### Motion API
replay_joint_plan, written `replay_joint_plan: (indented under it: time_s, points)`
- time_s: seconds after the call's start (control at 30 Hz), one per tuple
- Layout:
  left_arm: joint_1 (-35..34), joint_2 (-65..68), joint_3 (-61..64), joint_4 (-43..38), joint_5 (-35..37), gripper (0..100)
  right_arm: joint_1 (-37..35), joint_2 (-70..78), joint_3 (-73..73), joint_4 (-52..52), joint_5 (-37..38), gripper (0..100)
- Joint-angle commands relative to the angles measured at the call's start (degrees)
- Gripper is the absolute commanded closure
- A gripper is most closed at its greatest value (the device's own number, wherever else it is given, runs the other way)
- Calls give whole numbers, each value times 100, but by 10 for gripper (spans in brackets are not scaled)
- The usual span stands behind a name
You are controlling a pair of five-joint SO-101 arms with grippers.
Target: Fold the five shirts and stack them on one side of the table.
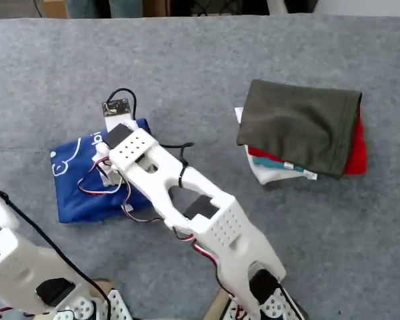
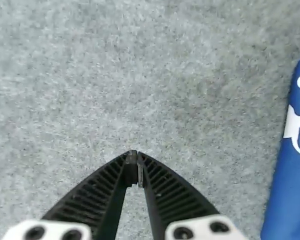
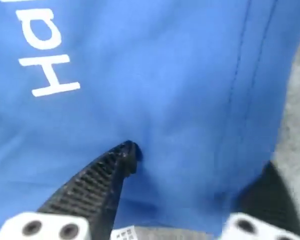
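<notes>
Counting shirts on the grey table [image 1: 187, 60], I made it five: one alone and four in a pile. The single blue shirt [image 1: 77, 193] lay folded with white print on it, at about nine o'clock from the table's middle. The pile sat well apart from it at about three o'clock, with an olive shirt [image 1: 300, 127] on top. A red one [image 1: 357, 150] showed at its far edge, and below were a thin teal layer [image 1: 280, 162] and a white one [image 1: 267, 175].

Two arms stood at the near edge. The right arm [image 1: 207, 213] rose from about six o'clock and stretched toward ten o'clock until its wrist hung over the blue shirt. In its own wrist view the right gripper [image 3: 195, 175] was spread wide. One black finger [image 3: 122, 157] dug into the blue cloth [image 3: 165, 75] and the other jaw sat near the shirt's edge, beside bare felt [image 3: 297, 125]. The fabric lay between the jaws, unpinched.

The left arm [image 1: 20, 267] sat at about seven o'clock. The left gripper [image 2: 134, 160] was clenched tip to tip on nothing, above bare table [image 2: 115, 75], with the blue shirt's edge [image 2: 290, 175] just beside it.
</notes>
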Motion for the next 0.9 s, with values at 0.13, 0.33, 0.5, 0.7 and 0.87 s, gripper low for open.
replay_joint_plan:
  time_s: [0.13,0.33,0.5,0.7,0.87]
  points:
    - [-22,-255,-22,-79,-62,967,589,101,57,299,26,940]
    - [-13,-246,-13,-88,-62,967,791,92,-119,589,396,985]
    - [-13,-229,-13,-88,-62,967,844,92,-1112,1099,730,985]
    - [-127,-237,-31,-88,-62,967,1477,101,-2642,1837,993,985]
    - [-207,-220,-40,-88,-62,967,2215,84,-3793,2207,1442,985]
